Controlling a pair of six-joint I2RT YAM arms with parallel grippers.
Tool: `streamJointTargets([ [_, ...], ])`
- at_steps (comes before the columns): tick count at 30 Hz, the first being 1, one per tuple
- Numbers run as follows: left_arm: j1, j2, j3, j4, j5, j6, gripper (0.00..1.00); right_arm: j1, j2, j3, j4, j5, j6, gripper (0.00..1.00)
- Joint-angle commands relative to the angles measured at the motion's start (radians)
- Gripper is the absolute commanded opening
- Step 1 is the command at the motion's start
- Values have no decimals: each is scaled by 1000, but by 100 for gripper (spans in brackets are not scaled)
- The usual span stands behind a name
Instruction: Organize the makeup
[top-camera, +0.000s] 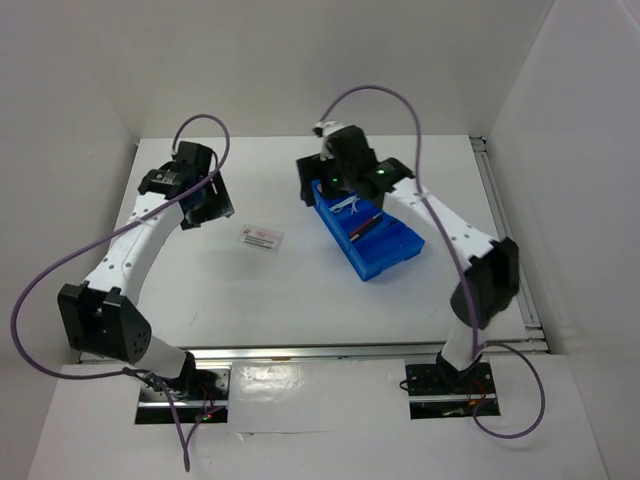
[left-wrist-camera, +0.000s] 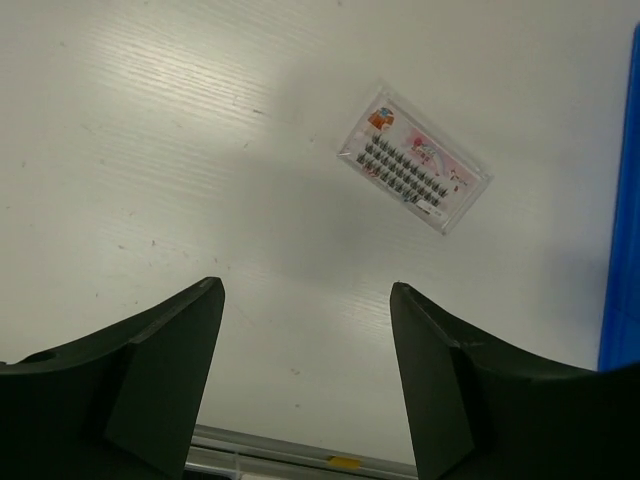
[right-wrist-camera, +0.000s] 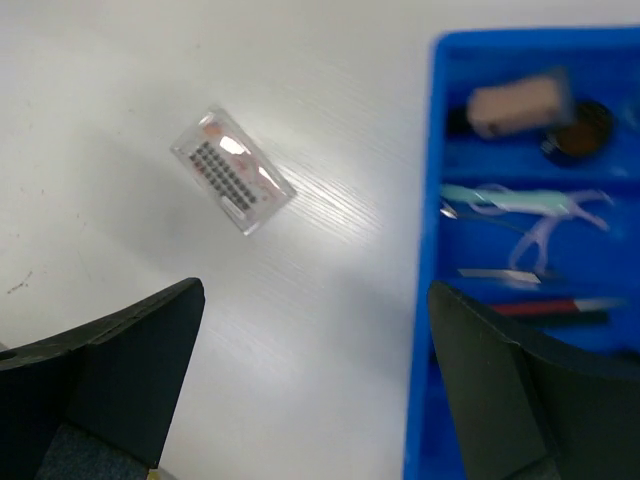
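A white red-printed flat packet (top-camera: 261, 239) lies on the table between the arms; it also shows in the left wrist view (left-wrist-camera: 413, 170) and the right wrist view (right-wrist-camera: 232, 170). The blue tray (top-camera: 395, 255) holds a tan bottle (right-wrist-camera: 515, 105) with a black cap (right-wrist-camera: 578, 130), a lilac looped piece (right-wrist-camera: 535, 245), a pale green tool (right-wrist-camera: 520, 198) and a red and dark pencil (right-wrist-camera: 550, 306). My left gripper (top-camera: 208, 206) (left-wrist-camera: 305, 290) is open and empty, left of the packet. My right gripper (top-camera: 308, 188) (right-wrist-camera: 315, 290) is open and empty over the tray's far left edge.
The blue tray's edge shows at the right of the left wrist view (left-wrist-camera: 625, 250). White walls enclose the table on the left, back and right. A metal rail (top-camera: 340, 350) runs along the near edge.
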Motion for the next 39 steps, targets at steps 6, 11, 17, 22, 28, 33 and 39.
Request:
streamJointTargets([
  [6, 133, -176, -9, -92, -63, -99, 81, 168, 481, 417, 99, -109, -202, 100],
  [11, 156, -208, -36, -93, -63, -86, 81, 217, 583, 421, 232, -107, -247, 100],
  [17, 167, -208, -54, -115, -120, -76, 81, 248, 638, 369, 327, -135, -336, 100],
  [22, 199, -190, -63, -106, -129, -54, 80, 248, 675, 325, 381, -146, -402, 100],
  [28, 239, -181, -109, -73, -97, -23, 80, 248, 695, 256, 390, -126, -422, 100],
  [33, 250, -181, -132, -38, -88, -23, 80, 248, 704, 199, 402, -126, -443, 100],
  [39, 259, -162, -141, -27, -79, -14, 80, 248, 704, 168, 402, -106, -443, 100],
])
